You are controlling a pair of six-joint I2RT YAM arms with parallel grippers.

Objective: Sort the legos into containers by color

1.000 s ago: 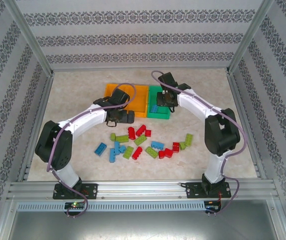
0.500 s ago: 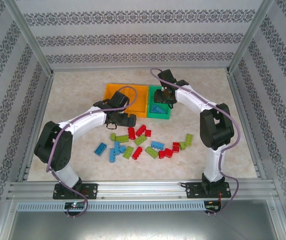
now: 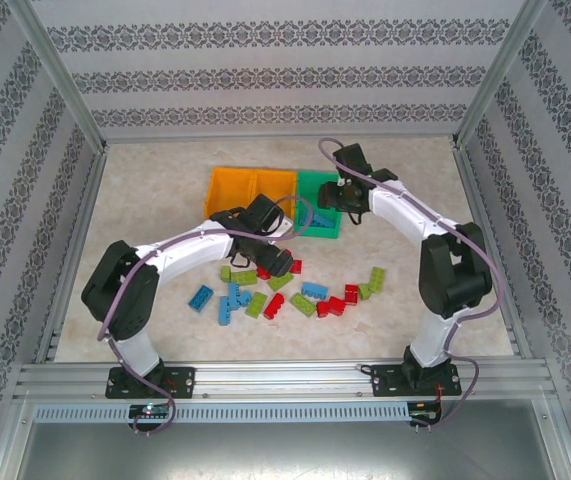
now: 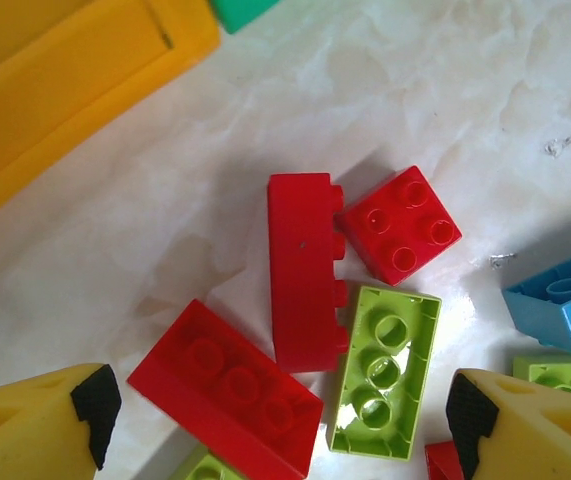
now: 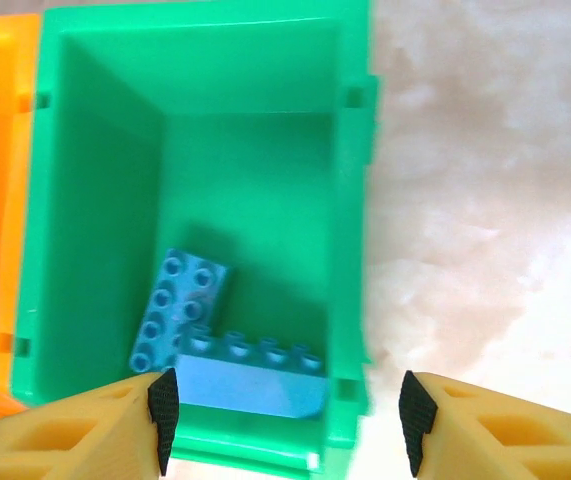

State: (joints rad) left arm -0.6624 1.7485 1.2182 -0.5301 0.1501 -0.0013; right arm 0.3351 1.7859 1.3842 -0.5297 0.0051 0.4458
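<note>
Left gripper, fingers apart, hangs over a red brick near green bin; right gripper, apart and empty, above it.
Risk: lime brick touches the red one, so a wide close may take both. Two blue bricks lie inside bin.

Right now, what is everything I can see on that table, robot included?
table: one, pale marbled, inside patterned walls
orange bins: two, orange, joined at the far middle
green bin: one, green, joined on their right
blue bricks in the bin: two, blue, on the green bin's floor
loose red bricks: about six, red, mid-table
loose green bricks: about seven, lime, mid-table
loose blue bricks: about four, blue, mid-table
arms: two, white and black, bolted at the near edge
left hand: one, yellow, open over the loose bricks
right hand: one, yellow, open above the green bin
</note>
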